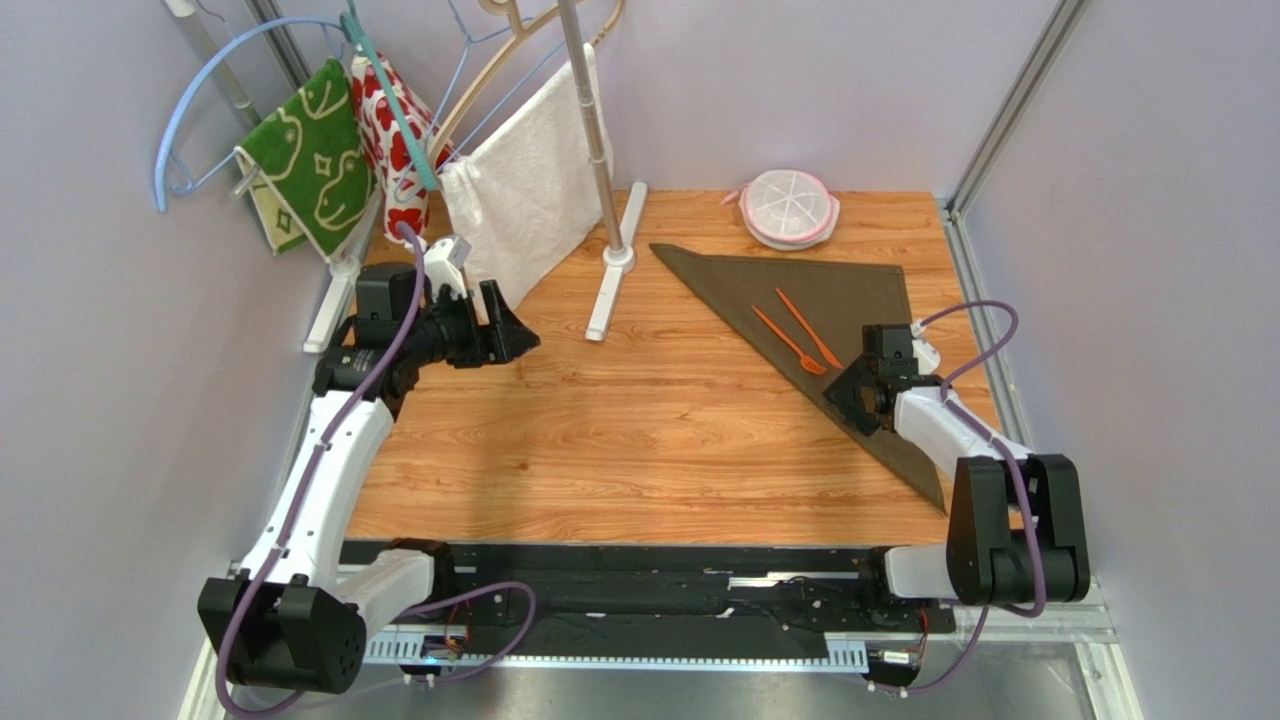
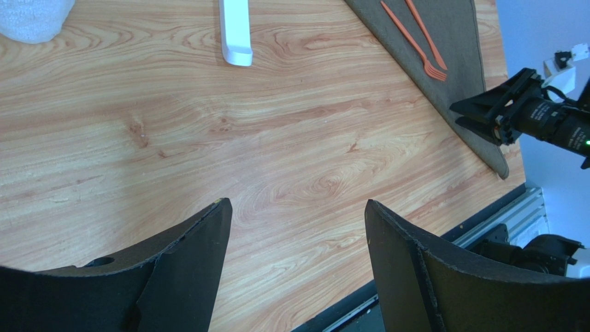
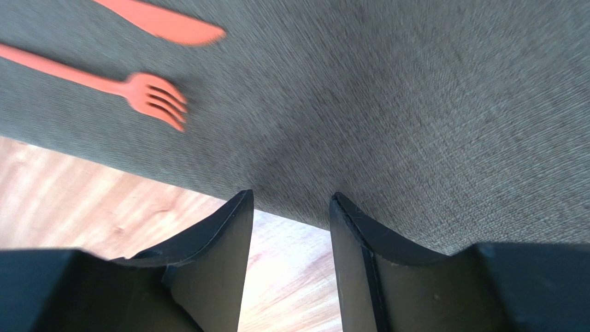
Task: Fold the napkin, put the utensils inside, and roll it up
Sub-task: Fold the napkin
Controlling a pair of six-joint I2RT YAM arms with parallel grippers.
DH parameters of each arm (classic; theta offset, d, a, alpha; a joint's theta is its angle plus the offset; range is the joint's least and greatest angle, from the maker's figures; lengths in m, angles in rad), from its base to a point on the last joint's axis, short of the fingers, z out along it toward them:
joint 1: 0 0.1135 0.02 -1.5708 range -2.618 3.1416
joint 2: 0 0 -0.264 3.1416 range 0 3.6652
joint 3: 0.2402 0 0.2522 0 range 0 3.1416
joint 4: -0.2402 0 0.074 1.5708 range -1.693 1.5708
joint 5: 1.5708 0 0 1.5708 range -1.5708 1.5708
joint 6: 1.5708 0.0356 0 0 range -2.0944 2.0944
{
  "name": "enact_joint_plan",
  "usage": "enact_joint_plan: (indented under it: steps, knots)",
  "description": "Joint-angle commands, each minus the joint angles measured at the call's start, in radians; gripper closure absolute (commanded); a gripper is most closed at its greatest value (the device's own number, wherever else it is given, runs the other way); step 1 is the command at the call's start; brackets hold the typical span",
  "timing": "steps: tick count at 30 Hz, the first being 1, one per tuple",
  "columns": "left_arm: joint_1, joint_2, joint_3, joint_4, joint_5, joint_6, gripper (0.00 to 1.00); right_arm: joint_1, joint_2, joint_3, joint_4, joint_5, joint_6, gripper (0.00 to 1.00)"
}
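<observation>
The dark brown napkin (image 1: 842,293) lies folded into a triangle on the right part of the table, its long edge running diagonally. Two orange utensils rest on it side by side: a fork (image 1: 789,341) and a knife (image 1: 809,327). My right gripper (image 1: 845,402) hovers open over the napkin's diagonal edge, just below the fork's tines, with nothing between its fingers. In the right wrist view the fork (image 3: 138,90) and knife (image 3: 166,24) lie up and left of the gripper (image 3: 291,200). My left gripper (image 1: 526,338) is open above bare wood at the left, far from the napkin (image 2: 460,83).
A white rack stands at the back, its foot (image 1: 616,270) on the table, carrying a white towel (image 1: 526,180), a green patterned cloth (image 1: 316,150) and a red patterned cloth (image 1: 394,135). A round pink-rimmed container (image 1: 789,206) sits behind the napkin.
</observation>
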Motion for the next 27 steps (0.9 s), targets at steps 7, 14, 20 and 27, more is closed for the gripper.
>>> enact_joint_plan:
  steps: [7, 14, 20, 27]
  knots:
    - [0.007, -0.031, -0.005, 0.038, 0.030, -0.005, 0.21, 0.061, 0.016, -0.065, 0.042, -0.065, 0.042, 0.52]
    - [0.007, -0.037, -0.005, 0.039, 0.027, -0.005, 0.21, 0.182, -0.004, -0.104, 0.066, -0.040, 0.163, 0.52]
    - [0.007, -0.040, -0.005, 0.041, 0.035, -0.005, 0.21, 0.359, 0.036, -0.087, 0.103, 0.021, 0.292, 0.52]
    - [0.007, -0.041, -0.005, 0.041, 0.035, -0.005, 0.21, 0.491, 0.169, -0.015, 0.143, 0.058, 0.372, 0.53]
